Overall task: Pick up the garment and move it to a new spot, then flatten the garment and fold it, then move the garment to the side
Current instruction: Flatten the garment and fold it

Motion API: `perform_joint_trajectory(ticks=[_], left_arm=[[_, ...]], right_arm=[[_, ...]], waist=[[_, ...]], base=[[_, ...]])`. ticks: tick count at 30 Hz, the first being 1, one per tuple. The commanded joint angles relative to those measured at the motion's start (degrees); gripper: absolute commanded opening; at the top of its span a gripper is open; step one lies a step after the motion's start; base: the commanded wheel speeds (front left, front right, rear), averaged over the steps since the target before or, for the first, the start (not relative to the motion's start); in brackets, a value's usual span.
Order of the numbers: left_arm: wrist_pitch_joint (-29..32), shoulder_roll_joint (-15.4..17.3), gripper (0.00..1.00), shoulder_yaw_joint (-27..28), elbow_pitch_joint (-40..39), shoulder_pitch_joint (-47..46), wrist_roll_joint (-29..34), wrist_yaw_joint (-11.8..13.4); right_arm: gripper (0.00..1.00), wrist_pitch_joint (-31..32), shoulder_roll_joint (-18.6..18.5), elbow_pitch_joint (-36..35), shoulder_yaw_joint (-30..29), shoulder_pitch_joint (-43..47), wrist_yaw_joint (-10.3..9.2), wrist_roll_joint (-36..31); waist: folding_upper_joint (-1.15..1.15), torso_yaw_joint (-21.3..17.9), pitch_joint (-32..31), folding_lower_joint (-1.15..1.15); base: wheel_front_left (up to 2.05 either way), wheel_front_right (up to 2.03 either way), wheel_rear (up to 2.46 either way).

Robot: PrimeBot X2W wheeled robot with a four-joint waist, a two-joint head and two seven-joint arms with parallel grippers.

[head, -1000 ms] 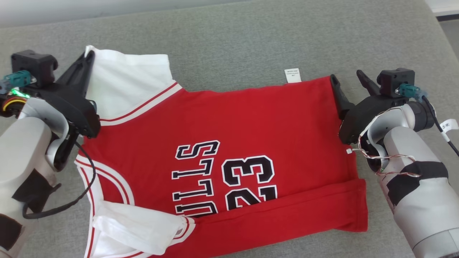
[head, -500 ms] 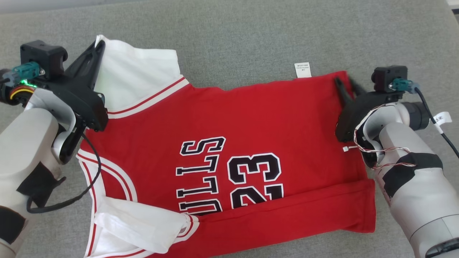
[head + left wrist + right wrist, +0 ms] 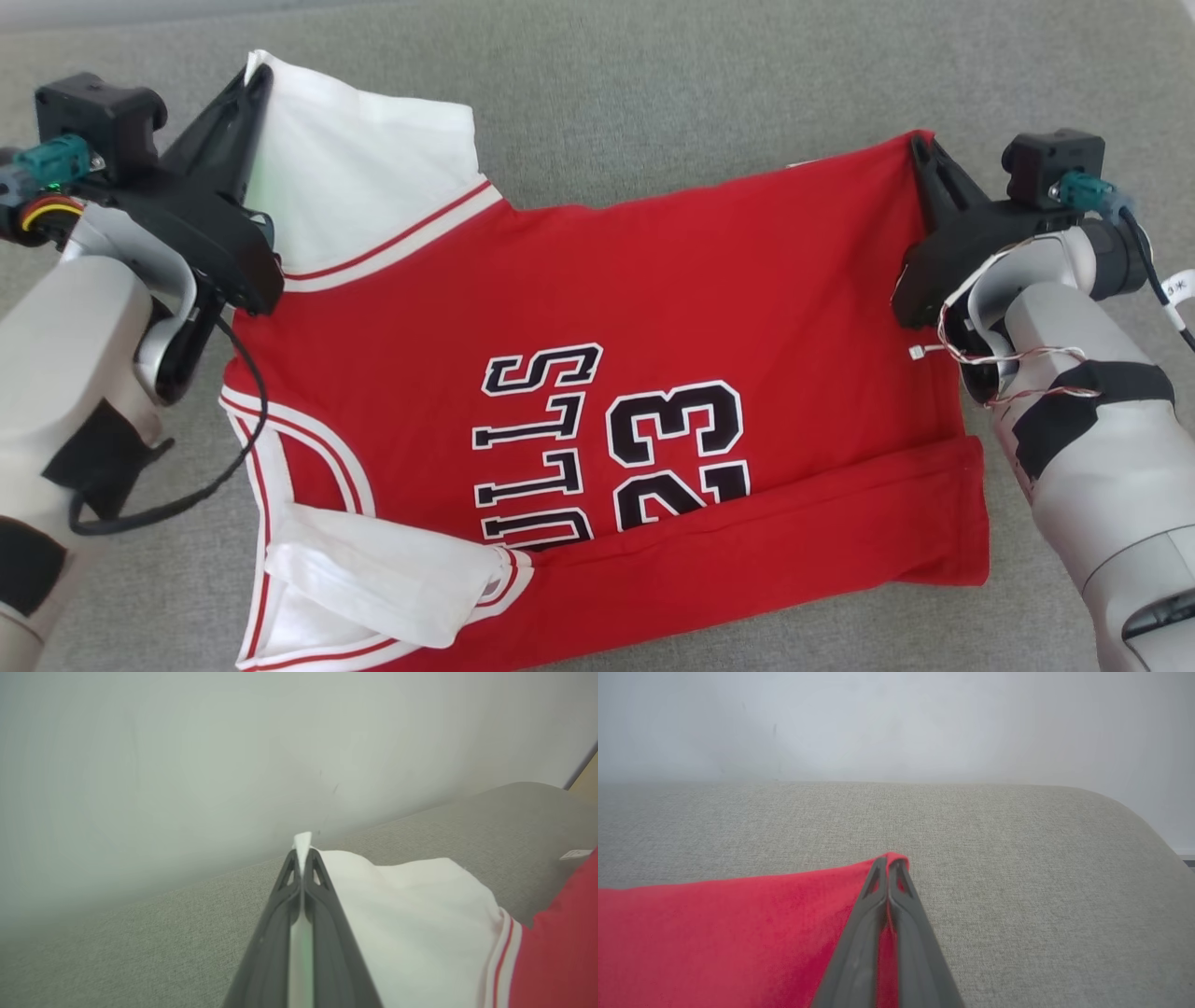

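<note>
Both grippers are closed on the garment (image 3: 653, 308). The left gripper (image 3: 254, 77) is pinched on the tip of the white sleeve (image 3: 364, 168), and a sliver of cloth is seen between its pressed fingers in the left wrist view. The right gripper (image 3: 920, 142) is clamped on the far red corner. The garment is spread face up between them on the grey cushion (image 3: 653, 75). The near hem (image 3: 794, 541) is folded up, so the black lettering (image 3: 607, 439) is partly covered. The near left corner is cut off by the head view's bottom edge. The held edge is lifted clear. A small label (image 3: 577, 854) is seen, its print unreadable.
</note>
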Motion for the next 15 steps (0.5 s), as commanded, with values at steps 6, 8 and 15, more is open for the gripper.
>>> perform_joint_trajectory(ticks=[6, 8, 15], left_arm=[[-1.2, -0.2, 0.00, 0.2, -2.2, 5.4, -0.7, 0.1], [-1.3, 0.2, 0.00, 0.8, -3.8, 8.3, -0.2, 0.5], [-1.4, 1.0, 0.00, 6.4, -14.1, 20.6, 2.3, 3.2]], right_arm=[[0.00, -2.4, 0.0, -1.3, 1.9, 5.1, -0.14, 2.4], [0.00, -3.0, -0.2, -2.4, 2.6, 7.4, -0.14, 3.4], [0.00, -3.7, -2.4, -7.1, 3.4, 16.1, -0.14, 7.5]], waist=[[0.00, 0.3, -3.6, 0.00], [0.00, 0.4, -4.6, 0.00], [0.00, 1.7, -7.9, 0.00]], base=[[0.00, 0.00, 0.00], [0.00, 0.00, 0.00], [0.00, 0.00, 0.00]])
